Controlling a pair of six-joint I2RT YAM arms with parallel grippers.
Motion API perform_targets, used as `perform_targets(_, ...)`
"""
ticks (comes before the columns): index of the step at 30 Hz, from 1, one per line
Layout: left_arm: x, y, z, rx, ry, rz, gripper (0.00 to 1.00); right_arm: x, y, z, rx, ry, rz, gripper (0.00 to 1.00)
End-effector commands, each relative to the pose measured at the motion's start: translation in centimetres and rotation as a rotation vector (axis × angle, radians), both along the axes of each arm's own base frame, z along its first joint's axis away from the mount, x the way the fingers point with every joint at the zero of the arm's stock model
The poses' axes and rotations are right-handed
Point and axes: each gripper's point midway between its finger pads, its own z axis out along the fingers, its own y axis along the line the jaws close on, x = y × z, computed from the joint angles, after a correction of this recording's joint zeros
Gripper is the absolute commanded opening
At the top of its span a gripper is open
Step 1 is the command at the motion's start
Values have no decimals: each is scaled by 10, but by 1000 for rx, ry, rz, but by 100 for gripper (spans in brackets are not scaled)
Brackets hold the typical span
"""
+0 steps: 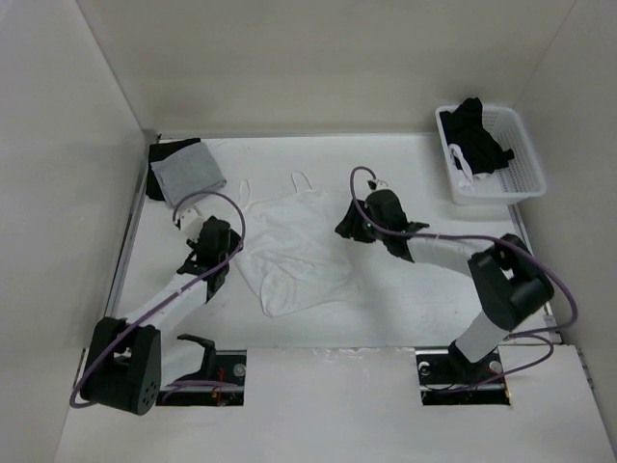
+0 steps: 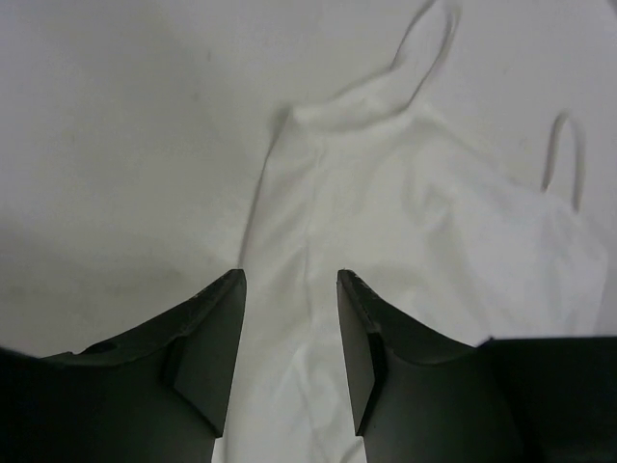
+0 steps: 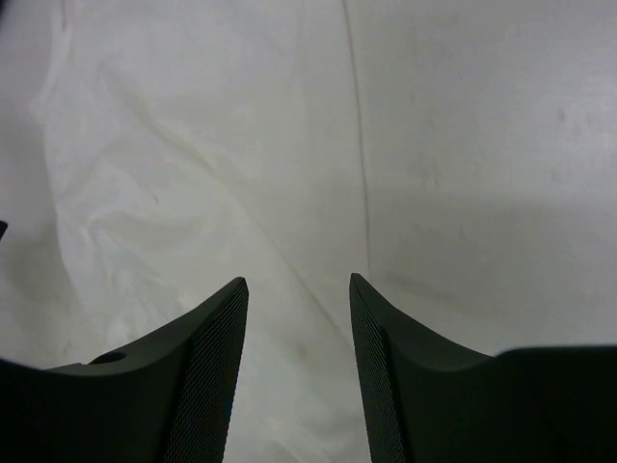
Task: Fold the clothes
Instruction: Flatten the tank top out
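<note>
Table (image 1: 405, 299): white surface, walled on three sides, carrying everything below.

White garment (image 1: 289, 256): it is lying spread out, rumpled, near the table's middle, between the two arms. The strap end is pointing toward the far wall and the hem is trailing toward the near edge. It is not yet folded.

Right arm (image 1: 501, 289): reaching in from the right, elbow bent. Left arm (image 1: 164, 299): reaching up from the left base.

Basket (image 1: 453, 183): sitting at the far right corner and holding black garments (image 1: 477, 135).

Grey cloth (image 1: 188, 172): lying at the far left corner, overlapping something dark.

Right gripper (image 1: 349, 230) (image 3: 299, 285): hanging over the garment's (image 3: 193, 174) right edge, with its jaws spread apart and nothing between them.

Left gripper (image 1: 217, 253) (image 2: 289, 280): hovering at the garment's (image 2: 415, 222) left edge, its jaws likewise parted and gripping nothing. Fabric is showing through the gap.

Straps (image 2: 424, 48): two narrow loops lying flat on the table beyond the neckline.
</note>
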Motion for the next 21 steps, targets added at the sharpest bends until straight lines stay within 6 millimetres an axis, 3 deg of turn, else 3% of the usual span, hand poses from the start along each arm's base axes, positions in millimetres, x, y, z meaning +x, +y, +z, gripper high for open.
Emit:
perform_targets(1, 56, 28, 53, 26, -134, 110, 42, 64, 13, 25, 55, -82, 11, 50)
perform_targets(4, 83, 30, 42, 22, -86, 112, 43, 85, 17, 18, 56, -64, -17, 50)
perform_targets(6, 91, 22, 29, 10, -39, 71, 42, 81, 17, 8, 28, -31, -9, 50)
perform_targets(8, 87, 19, 10, 8, 11, 55, 42, 72, 11, -5, -6, -5, -19, 50)
perform_targets(12, 86, 19, -12, -3, 47, 61, 42, 38, 5, -26, -9, 41, -30, 50)
perform_targets(16, 98, 10, -17, -26, 58, 31, 39, 6, 5, -42, -19, 86, -11, 46)
perform_targets(19, 113, 5, -21, -37, 57, 32, 28, -23, 8, -52, -24, 124, 18, 40)
perform_targets(21, 125, -1, -26, -56, 57, 27, 16, -41, 7, -58, -17, 142, 28, 26)
